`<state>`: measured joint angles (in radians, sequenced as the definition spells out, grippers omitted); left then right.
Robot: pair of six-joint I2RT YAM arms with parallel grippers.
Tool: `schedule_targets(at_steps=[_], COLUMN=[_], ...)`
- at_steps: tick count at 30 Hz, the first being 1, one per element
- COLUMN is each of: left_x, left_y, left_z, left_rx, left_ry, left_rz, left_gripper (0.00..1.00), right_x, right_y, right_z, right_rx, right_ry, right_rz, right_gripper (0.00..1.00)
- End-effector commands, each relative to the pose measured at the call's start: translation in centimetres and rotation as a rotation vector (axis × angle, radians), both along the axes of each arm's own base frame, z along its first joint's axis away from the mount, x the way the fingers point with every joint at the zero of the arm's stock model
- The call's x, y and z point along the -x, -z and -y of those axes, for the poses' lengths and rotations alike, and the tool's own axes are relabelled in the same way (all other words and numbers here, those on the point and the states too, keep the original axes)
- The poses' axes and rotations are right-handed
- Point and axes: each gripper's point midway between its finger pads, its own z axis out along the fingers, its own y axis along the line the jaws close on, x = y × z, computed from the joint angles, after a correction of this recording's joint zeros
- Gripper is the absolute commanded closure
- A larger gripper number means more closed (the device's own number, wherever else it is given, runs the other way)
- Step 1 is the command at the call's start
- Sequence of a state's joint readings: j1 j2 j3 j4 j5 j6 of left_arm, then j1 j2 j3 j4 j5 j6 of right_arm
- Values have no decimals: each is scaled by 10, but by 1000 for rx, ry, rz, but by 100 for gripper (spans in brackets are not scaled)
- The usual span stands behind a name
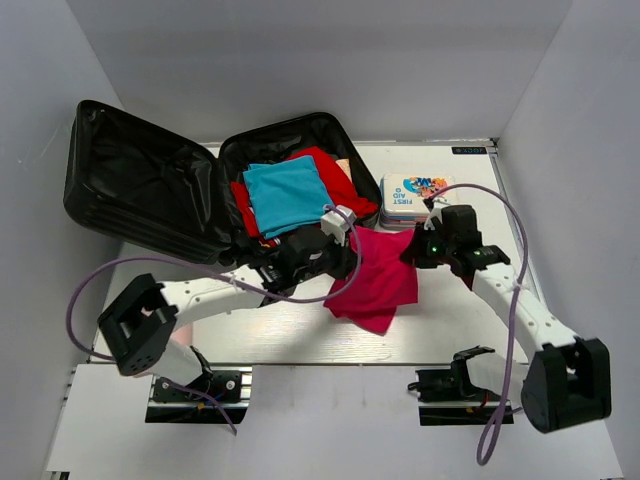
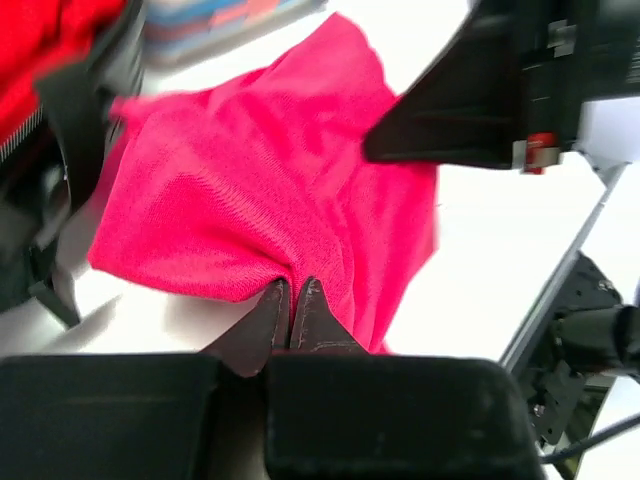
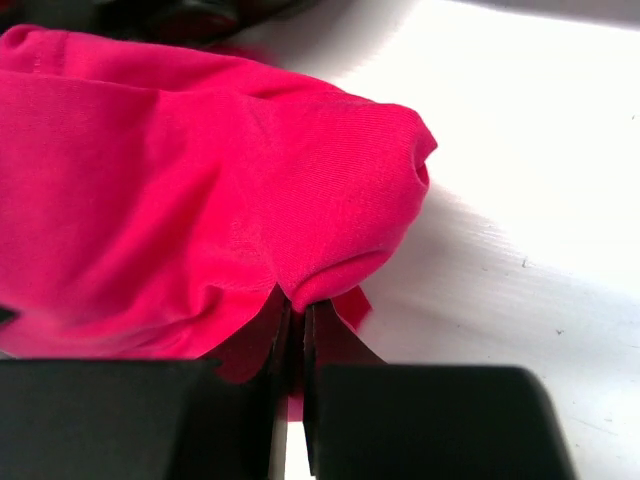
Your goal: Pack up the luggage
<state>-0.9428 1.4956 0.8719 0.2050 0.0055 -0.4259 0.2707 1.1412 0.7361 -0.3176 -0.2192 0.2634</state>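
Top external view: luggage (image 1: 140, 190) lies open at far left of the surface (image 1: 280, 335); left claw (image 2: 291, 305) and right claw (image 3: 297, 318) each pinch the magenta cloth (image 1: 385, 275), thin grips that may slip during lifting

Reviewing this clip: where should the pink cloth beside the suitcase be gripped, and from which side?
Probably pinch the pink cloth at raised folds along its far edge: the left pincer at the end nearest the luggage, the right pincer at the end nearest the first-aid tin. It hangs limp between the two pincers, so only the folds give the jaws something to bite.
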Motion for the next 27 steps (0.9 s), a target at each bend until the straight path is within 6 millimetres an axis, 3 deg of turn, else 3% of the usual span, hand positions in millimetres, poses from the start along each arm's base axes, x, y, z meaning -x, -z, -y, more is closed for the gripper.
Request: schedule_targets(at_steps=[1,2,8,12,16,17,18,20,21,24,25,27], left_x=[3,5,1,-16,-47,-49,-57,-65,-83,-93,-110,-123], left_y=[-44,-58,-94,-120,-153,-148,-159,-149,-157,-155,-151,-147], left_z=[-2,-5,-18,-26,-37,-38,-39,-44,-58,-58,-72,-81], left_rx=[24,36,36,-27,-115,-138,-128,-152,-142,-91,-76,-90], left_ry=[32,38,18,-33,-96,-86,-83,-48,-95,-58,-100,-121], left_rz=[176,216,345,482,599,581,594,556,538,472,433,420], left_gripper=[100,100,100,100,100,100,100,100,100,100,100,100], right_x=[3,0,-17,-32,-51,-53,-57,-67,-72,-88,-93,-103], right_y=[-36,-52,-111,-133,-144,-144,-149,-143,-142,-143,-156,-144], right_z=[-8,-10,-26,-40,-63,-66,-74,-79,-83,-92,-98,-106], right_rx=[-25,-37,-80,-114,-166,-176,-184,-177,-170,-163,-173,-174], right_ry=[-70,-74,-131,-166,-213,-215,-232,-230,-241,-251,-262,-274], right_rz=[93,135,301,357,377,370,385,384,384,385,416,383], right_gripper=[100,100,100,100,100,100,100,100,100,100,100,100])
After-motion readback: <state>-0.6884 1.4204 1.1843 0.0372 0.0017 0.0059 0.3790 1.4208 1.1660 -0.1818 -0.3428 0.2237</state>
